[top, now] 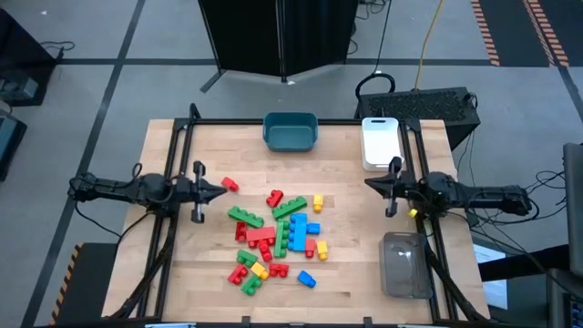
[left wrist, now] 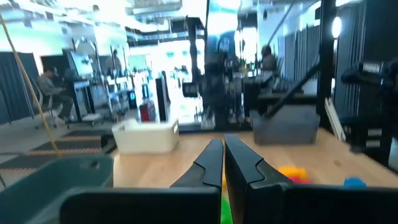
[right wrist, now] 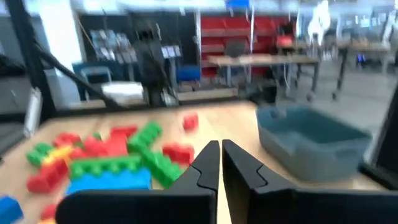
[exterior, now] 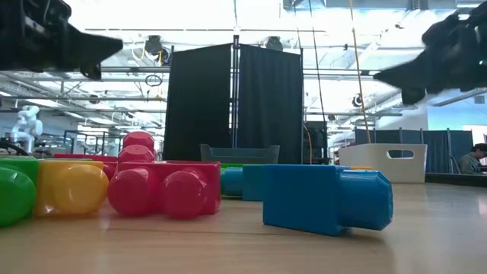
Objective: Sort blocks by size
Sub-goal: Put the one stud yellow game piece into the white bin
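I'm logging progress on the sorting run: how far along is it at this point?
Nothing looks sorted yet: the teal bin, white bin and clear bin appear empty. Nothing is in hand; the left gripper and right gripper hover shut at the table's sides. All the blocks remain, piled mid-table.

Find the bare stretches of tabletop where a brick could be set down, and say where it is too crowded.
Bare wood lies between the teal bin and the brick pile, between the pile and the clear bin, and along the near left corner below the left gripper. A lone red brick sits by that gripper. The middle, where the pile lies, is crowded.
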